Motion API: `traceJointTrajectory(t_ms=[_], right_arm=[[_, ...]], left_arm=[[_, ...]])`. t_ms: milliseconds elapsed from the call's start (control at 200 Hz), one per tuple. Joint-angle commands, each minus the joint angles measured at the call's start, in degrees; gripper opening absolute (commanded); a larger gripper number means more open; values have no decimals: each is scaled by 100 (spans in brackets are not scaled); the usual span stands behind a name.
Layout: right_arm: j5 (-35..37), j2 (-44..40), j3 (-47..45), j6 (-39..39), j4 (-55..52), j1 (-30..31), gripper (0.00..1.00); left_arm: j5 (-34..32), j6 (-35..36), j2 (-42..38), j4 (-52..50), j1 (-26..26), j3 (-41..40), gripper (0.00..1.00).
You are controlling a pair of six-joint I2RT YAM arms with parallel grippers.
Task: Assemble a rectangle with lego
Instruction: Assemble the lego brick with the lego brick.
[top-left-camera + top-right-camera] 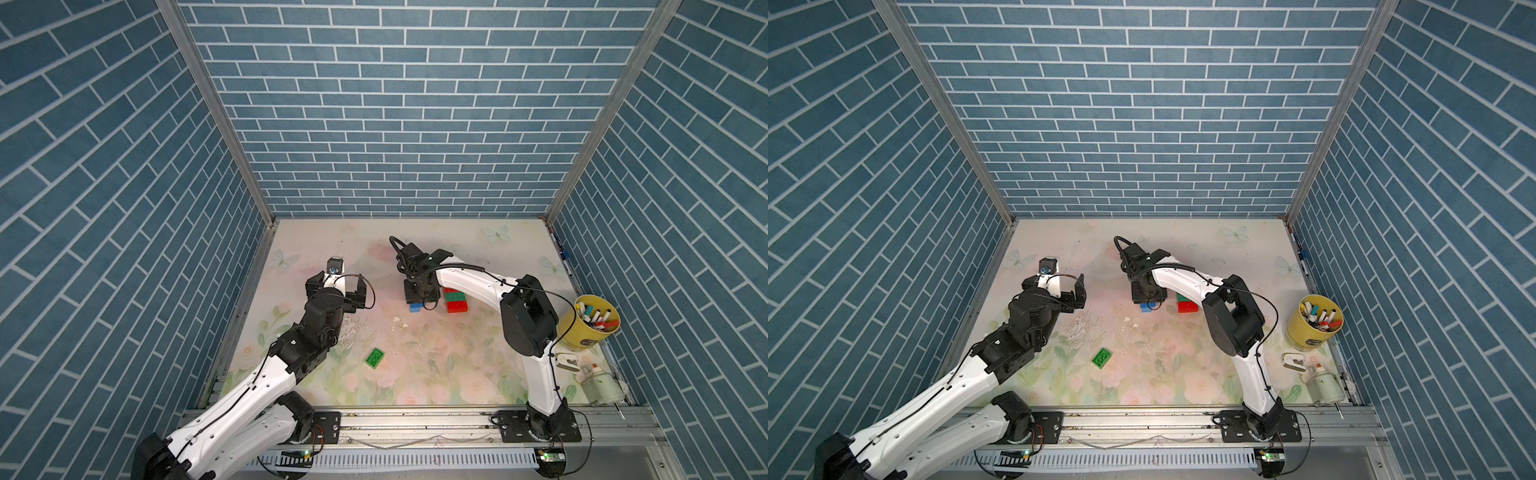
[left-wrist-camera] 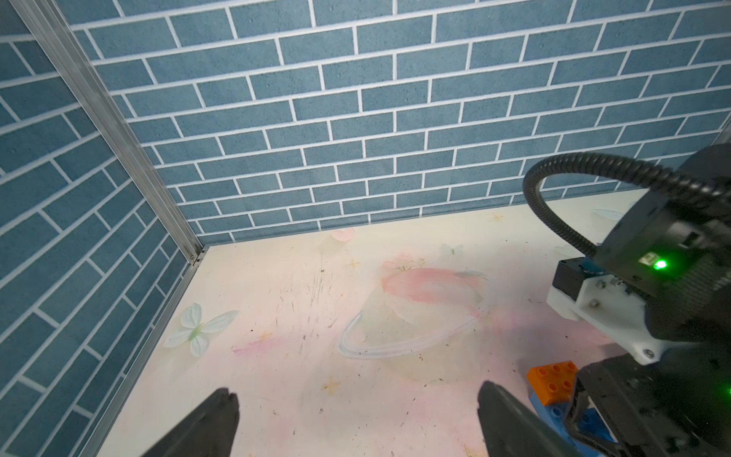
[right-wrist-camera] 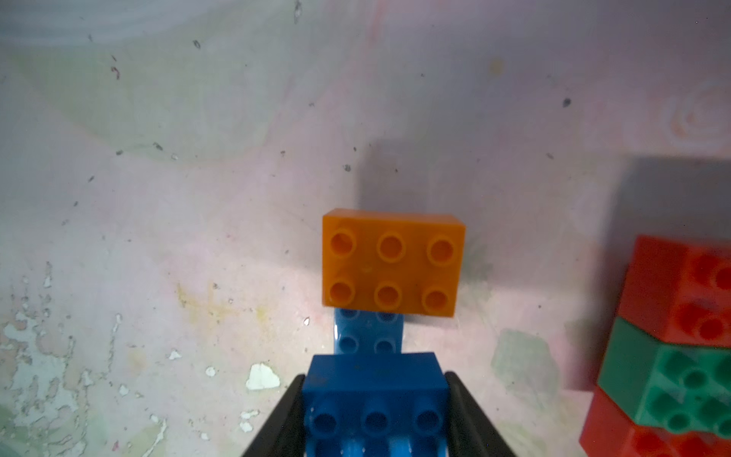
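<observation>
Right wrist view gives the best look: the right end effector (image 3: 374, 380) is partly closed, jaws pinching a dark blue brick (image 3: 375, 395) by its two sides. It's holding that one over the near end of a lighter blue brick (image 3: 368, 334), and an orange brick (image 3: 391, 263) sits on the far end. Can't tell if the dark blue one is pressed on yet.

Taking 12 o'clock as the back wall, there's a red-green-red row (image 1: 456, 300) at 3 o'clock of that end effector, bricks touching side by side. A loose green brick (image 1: 375, 357) lies well apart at 7 o'clock. The left end effector (image 2: 358, 391) is wide open with nothing in it, hanging over bare bench at 9 o'clock.

So I'd call it roughly halfway: two separate clumps, no rectangle yet, and the green stray hasn't been fetched.

Bench (image 1: 457, 374) has a faded floral and butterfly print, scuffed, with flaking patches. Blue brick-pattern walls (image 1: 395, 104) close in three sides, and a yellow tub (image 1: 582, 334) of markers sits at the 3 o'clock edge.
</observation>
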Motion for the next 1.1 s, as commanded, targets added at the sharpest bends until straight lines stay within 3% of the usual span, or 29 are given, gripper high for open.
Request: traceJointTrajectory(t_ms=[0,1095], right_arm=[[280,93,191,-90,-112,-24,32],[374,932,307,-375,-248,-93,32]], left_arm=[[61,-56,-27,65,60,-83,100],[180,-87,22,72,156,-91,100]])
